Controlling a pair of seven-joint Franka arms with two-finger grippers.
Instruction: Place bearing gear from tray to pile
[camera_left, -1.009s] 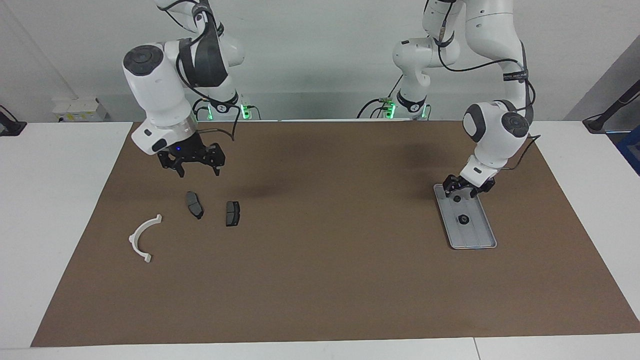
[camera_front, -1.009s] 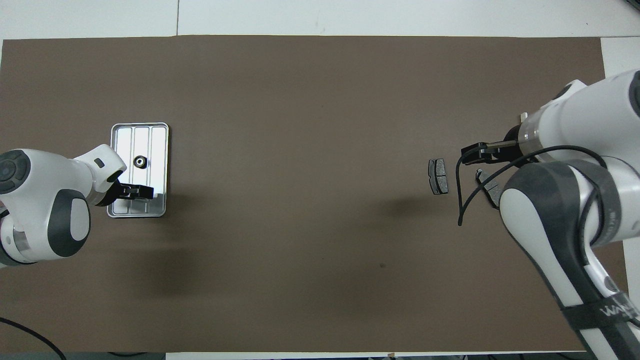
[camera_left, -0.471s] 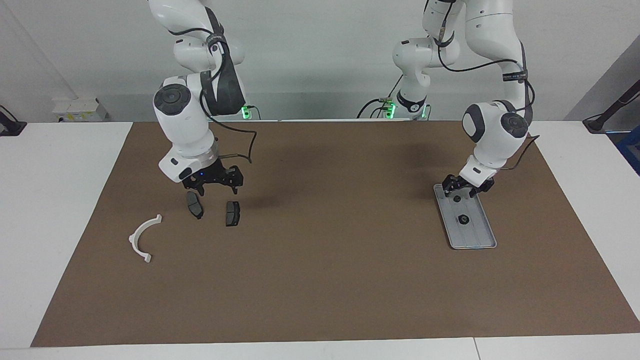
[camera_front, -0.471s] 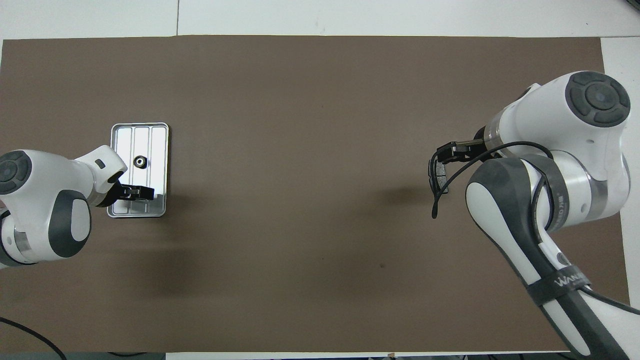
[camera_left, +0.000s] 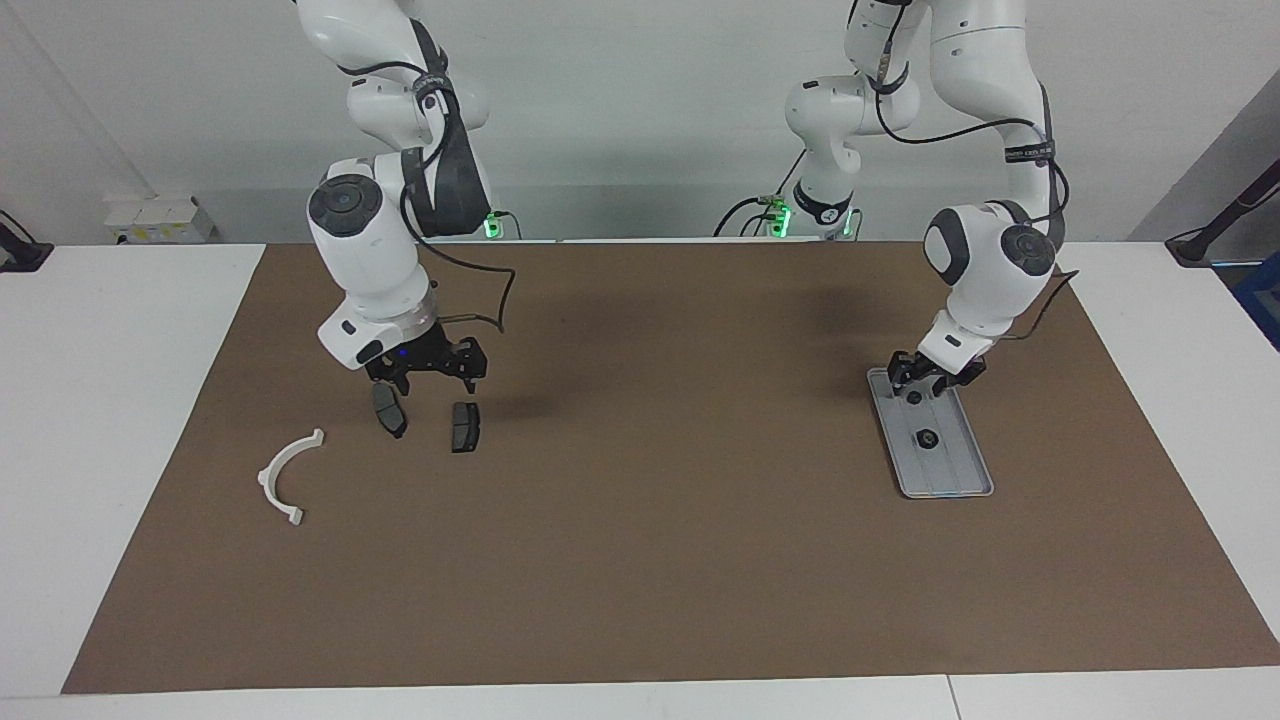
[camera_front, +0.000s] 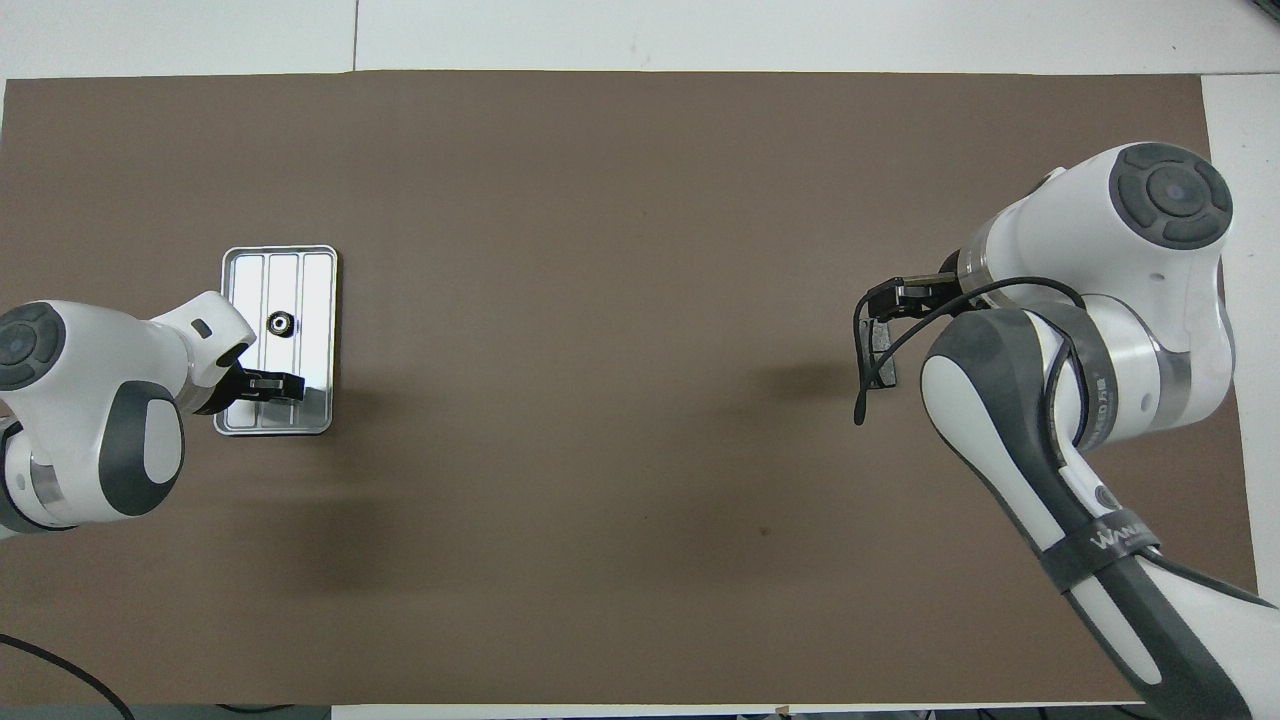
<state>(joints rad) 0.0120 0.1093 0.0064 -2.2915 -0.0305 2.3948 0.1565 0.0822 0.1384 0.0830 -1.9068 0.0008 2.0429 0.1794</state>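
The silver-grey tray (camera_left: 955, 470) (camera_front: 318, 290) lies toward the left arm's end of the table. The small dark bearing gear (camera_left: 926, 438) (camera_front: 279, 322) sits near its middle. A smaller dark spot (camera_left: 913, 397) shows on the tray nearer the robots. My left gripper (camera_left: 935, 377) (camera_front: 268, 385) hangs low over the tray end nearest the robots. The pile lies toward the right arm's end: two dark brake pads (camera_left: 389, 411) (camera_left: 465, 427) and a white half-ring bracket (camera_left: 288, 476). My right gripper (camera_left: 425, 372) (camera_front: 895, 297) is open, empty, just above the pads.
A brown mat (camera_left: 650, 560) covers the table, with white table (camera_left: 100, 400) around it. In the overhead view the right arm hides the bracket and one pad; part of the other pad (camera_front: 882, 352) shows.
My right gripper shifted a little toward the table's middle and came down over the two brake pads, then nearly stopped. My left gripper stayed over the tray, barely shifting.
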